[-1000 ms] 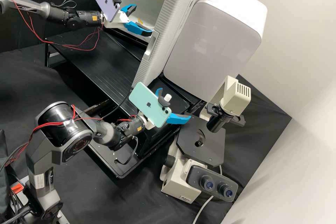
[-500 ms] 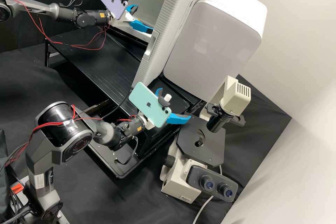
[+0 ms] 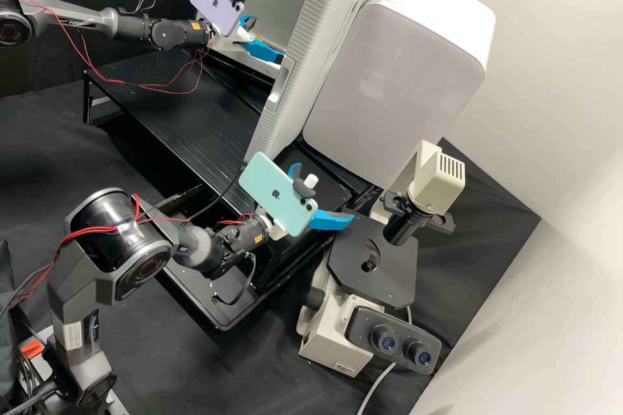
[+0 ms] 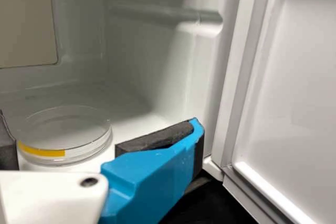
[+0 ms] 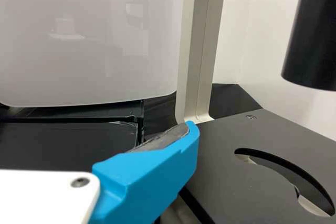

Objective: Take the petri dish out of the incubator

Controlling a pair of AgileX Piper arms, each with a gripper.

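The left hand (image 3: 263,37), fingers apart, has pushed deeper into the incubator (image 4: 157,66) at eleven o'clock on the counter (image 3: 182,110). The dish (image 4: 63,129) sits untouched on the chamber floor, now just beside one blue finger (image 4: 157,177). The right hand (image 3: 324,193), fingers likewise spread, has stayed parked by the microscope (image 3: 376,272) at five o'clock. With the dish in reach, closing on it looks like the next step.

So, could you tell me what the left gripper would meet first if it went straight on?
Probably the petri dish in the incubator, just ahead of the open left gripper, though depth is unclear.
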